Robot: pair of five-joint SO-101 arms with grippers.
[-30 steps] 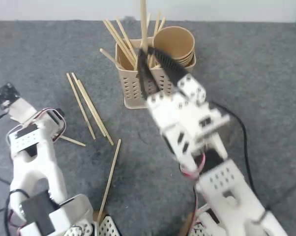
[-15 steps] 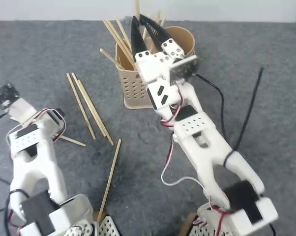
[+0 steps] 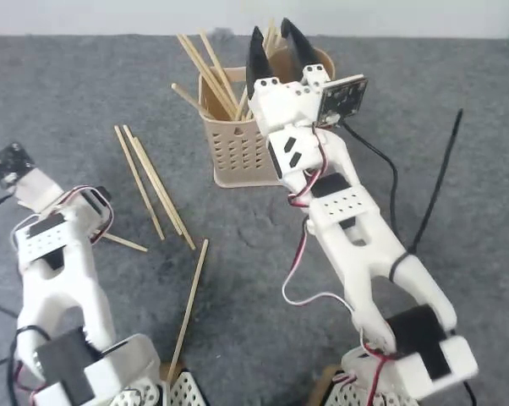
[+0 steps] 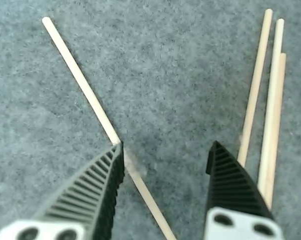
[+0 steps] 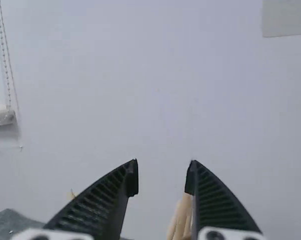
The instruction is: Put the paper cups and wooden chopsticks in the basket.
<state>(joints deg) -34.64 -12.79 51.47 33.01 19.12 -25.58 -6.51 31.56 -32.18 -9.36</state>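
**A:** Where are the paper cups (image 3: 324, 59) now?

**B:** In the basket (image 3: 238, 152), on the side away from the left arm. They look stacked, though the right hand hides most of them. I see no cup out on the tabletop (image 3: 85, 85), so I would call that half of the job done.

**A:** And the chopsticks?

**B:** Only partly. A bundle of chopsticks (image 3: 205, 72) stands slanted in the basket, its tips fanning out above the rim. About five more lie loose. A trio of chopsticks (image 3: 157, 186) lies close together on the left arm's side of the basket. A lone chopstick (image 3: 191, 296) lies nearer the arms' bases. A partly hidden chopstick (image 3: 126, 244) runs in under the left arm.

**A:** What about the hands?

**B:** The right hand (image 3: 273, 34) is above the basket, its jaws parted with nothing between them. Its wrist view faces the wall (image 5: 140, 75). The left hand (image 4: 165, 150) is low over the tabletop, also spread and empty. One of its fingers (image 4: 98, 190) sits right against the partly hidden chopstick, and the trio lies just beside the other finger.

**A:** So what remains?

**B:** By my reading, just the loose sticks. The left hand looks best placed for the partly hidden one, but it would have to centre over the stick before closing. Thin sticks lying flat on this rough grey surface may roll or slip out of the grip.
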